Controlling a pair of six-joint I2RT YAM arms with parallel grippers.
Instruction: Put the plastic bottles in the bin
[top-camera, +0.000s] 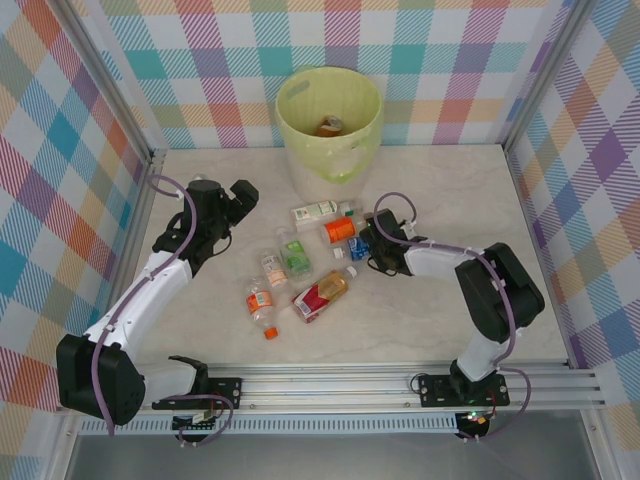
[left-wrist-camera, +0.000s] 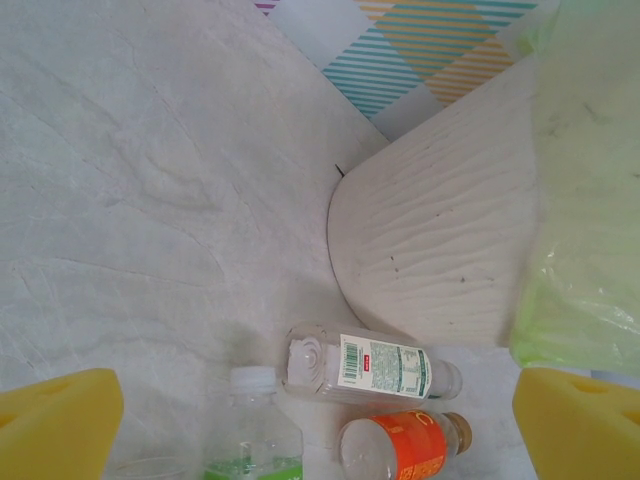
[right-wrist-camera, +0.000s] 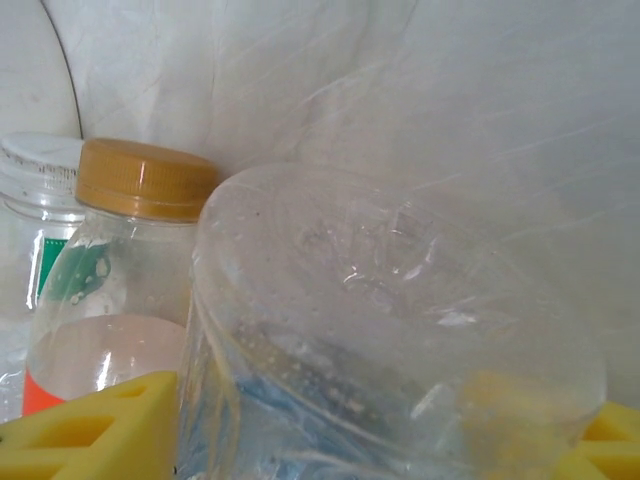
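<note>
While the left pincer (top-camera: 242, 196) hangs wide open, holding nothing, over the left of the table (top-camera: 450, 190), roughly seven plastic bottles (top-camera: 322, 293) lie scattered mid-table before the bin (top-camera: 330, 160), which holds just one bottle (top-camera: 330, 126). At right, the right pincer (top-camera: 366, 243) straddles a blue-labelled bottle (right-wrist-camera: 400, 300); whether it grips I cannot tell. By my judgement, most of the job remains.

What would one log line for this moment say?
left gripper: open | right gripper: astride blue-label bottle, grip unclear | bin: one orange item inside
</note>
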